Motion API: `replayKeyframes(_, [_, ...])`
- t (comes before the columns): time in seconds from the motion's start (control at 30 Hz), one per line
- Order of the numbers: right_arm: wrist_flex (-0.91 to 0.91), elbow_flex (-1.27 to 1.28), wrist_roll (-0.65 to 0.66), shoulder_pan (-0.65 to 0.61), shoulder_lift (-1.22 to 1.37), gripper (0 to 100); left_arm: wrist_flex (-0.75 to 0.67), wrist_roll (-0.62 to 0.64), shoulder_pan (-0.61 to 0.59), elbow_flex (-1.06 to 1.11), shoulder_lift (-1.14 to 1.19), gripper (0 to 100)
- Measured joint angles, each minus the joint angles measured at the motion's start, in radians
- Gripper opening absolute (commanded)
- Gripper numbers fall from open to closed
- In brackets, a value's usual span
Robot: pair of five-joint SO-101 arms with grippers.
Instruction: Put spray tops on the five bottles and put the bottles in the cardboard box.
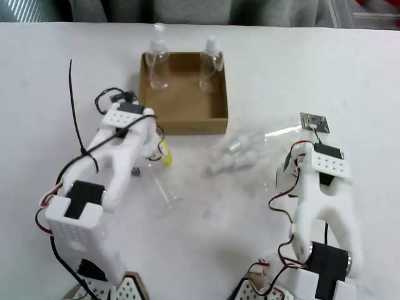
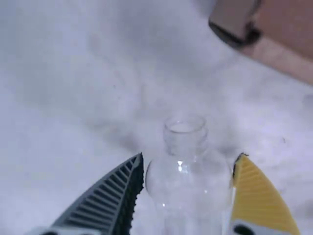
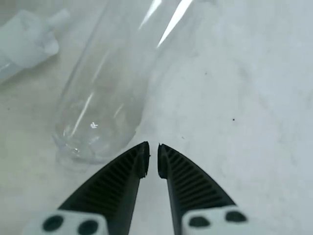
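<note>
bottle (image 2: pixel 188 196): lies flat in the middle of the desk (image 1: pixel 350 75), open neck pointing toward the far edge | left gripper (image 2: pixel 188 164): bent down, fingers squeeze the bottle's shoulders | right gripper (image 3: pixel 152 156): low on the desk's right side, fingers almost closed, holding nothing, tips by the base of second bottle (image 3: pixel 102 98)

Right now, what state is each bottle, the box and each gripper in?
left boxed bottle: capped, upright.
right boxed bottle: capped, upright.
cardboard box: open-topped.
left gripper: shut on the uncapped bottle.
uncapped bottle: neck open, held.
right gripper: shut, empty.
lying bottle: on its side on the table.
spray tops: loose on the table.
</note>
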Motion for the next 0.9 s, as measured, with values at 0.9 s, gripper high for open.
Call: replayKeyframes(0.9, [-0.012,0.002,0.000,0.000,0.000,1.7,-0.075,0.006,0.054,0.060,0.018,2])
